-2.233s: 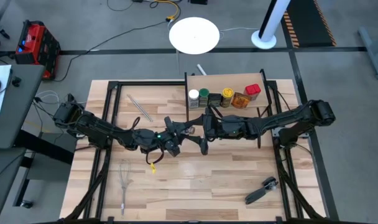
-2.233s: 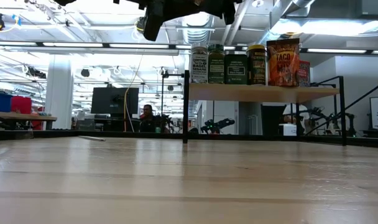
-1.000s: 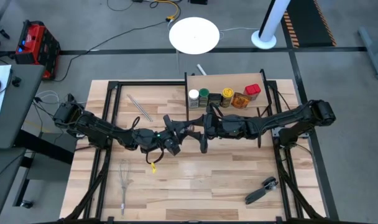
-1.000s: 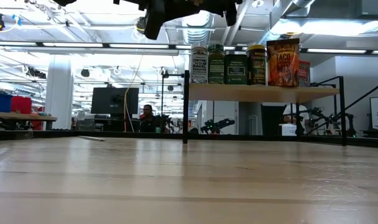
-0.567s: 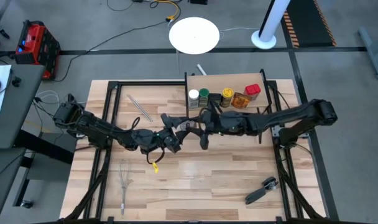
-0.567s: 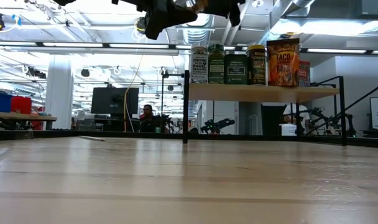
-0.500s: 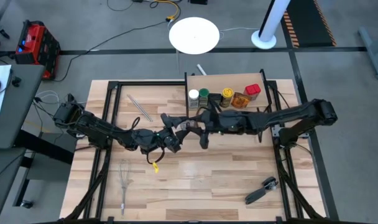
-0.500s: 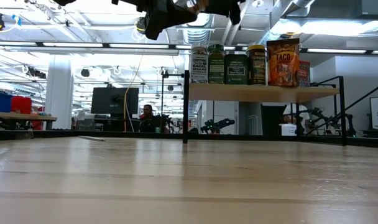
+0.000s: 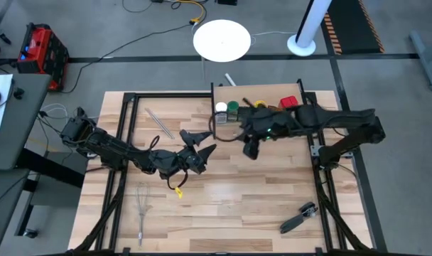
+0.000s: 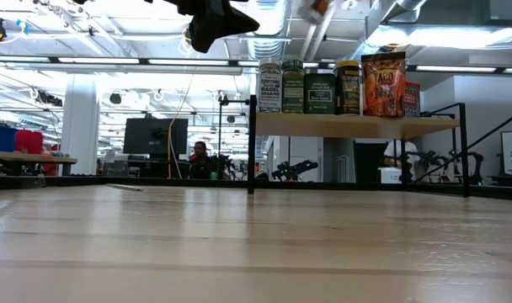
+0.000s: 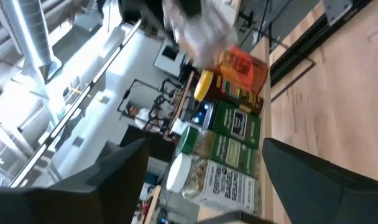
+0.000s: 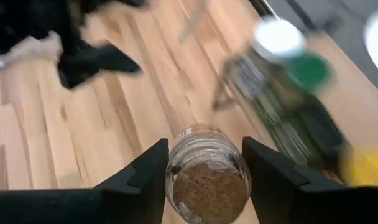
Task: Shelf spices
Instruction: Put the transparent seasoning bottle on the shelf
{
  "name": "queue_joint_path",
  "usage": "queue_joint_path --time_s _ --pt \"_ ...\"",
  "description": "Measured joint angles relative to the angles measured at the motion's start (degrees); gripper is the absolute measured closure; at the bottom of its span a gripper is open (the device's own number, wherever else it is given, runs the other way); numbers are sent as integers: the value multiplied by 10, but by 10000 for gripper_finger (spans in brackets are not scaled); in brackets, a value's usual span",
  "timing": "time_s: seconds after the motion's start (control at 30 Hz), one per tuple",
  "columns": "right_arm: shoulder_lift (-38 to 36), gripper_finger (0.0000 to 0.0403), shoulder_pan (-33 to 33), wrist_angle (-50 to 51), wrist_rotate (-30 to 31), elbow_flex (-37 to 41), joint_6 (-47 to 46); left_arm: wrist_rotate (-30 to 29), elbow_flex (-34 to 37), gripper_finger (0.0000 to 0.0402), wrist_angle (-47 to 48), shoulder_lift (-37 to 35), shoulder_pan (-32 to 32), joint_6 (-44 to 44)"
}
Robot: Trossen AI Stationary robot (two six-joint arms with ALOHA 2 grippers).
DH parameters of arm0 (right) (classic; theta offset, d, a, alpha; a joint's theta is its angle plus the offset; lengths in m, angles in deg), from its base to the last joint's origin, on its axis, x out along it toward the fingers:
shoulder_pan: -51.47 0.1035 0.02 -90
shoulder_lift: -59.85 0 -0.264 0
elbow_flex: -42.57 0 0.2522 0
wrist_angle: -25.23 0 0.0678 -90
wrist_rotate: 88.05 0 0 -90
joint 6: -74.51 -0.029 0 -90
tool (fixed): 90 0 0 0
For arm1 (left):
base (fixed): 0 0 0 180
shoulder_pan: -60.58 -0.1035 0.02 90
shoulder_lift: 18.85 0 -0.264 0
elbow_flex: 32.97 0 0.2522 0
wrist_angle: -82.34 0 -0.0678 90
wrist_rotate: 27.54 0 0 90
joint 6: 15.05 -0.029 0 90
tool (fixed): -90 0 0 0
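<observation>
My right gripper (image 9: 250,146) hangs above the near front of the shelf (image 9: 273,96), shut on a small glass jar of brown spice (image 12: 206,171). On the shelf board (image 10: 357,124) stand a white-capped jar (image 10: 270,86), a green-capped jar (image 10: 292,86), a dark square jar (image 10: 320,91), a yellow-capped jar (image 10: 348,87), an orange packet (image 10: 382,84) and a red tin (image 10: 412,97), each on its base. My left gripper (image 9: 198,144) is open in the air left of the shelf, holding nothing. My right gripper has the glass jar pinched between its two fingers (image 12: 148,177), one on each side of the round body (image 12: 176,163). One round end of the jar faces the wrist camera, so the jar lies along the fingers. It is lifted clear, high above the table.
A wire whisk (image 9: 142,206) lies near the table's near-left corner, a black-handled tool (image 9: 298,217) near the near-right corner and a thin metal rod (image 9: 159,122) at far left. The shelf's black end posts (image 10: 253,143) stand on the table.
My right gripper has drawn away from my left gripper, moving toward the table's far right and the shelf with the jar between its fingers, and has turned as it went. My left gripper has stayed about where it was, with nothing between its fingers now.
</observation>
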Motion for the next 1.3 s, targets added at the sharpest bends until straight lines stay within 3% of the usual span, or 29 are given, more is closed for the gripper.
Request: queue_joint_path --time_s 0.27,0.43,0.77,1.1,1.3 --pt "0 222 -43 347 5 -165 -141 -33 0 98 1 0 12 1" --pt "-41 222 -90 345 -30 -167 -158 -33 0 98 3 0 11 21" --pt "-149 222 -240 336 -36 -109 -143 -33 0 98 7 0 14 32" --pt "-228 222 -416 344 -62 26 -73 -32 0 98 7 0 14 46" --pt "-236 222 -461 341 -85 128 -31 -14 0 98 7 0 14 51"
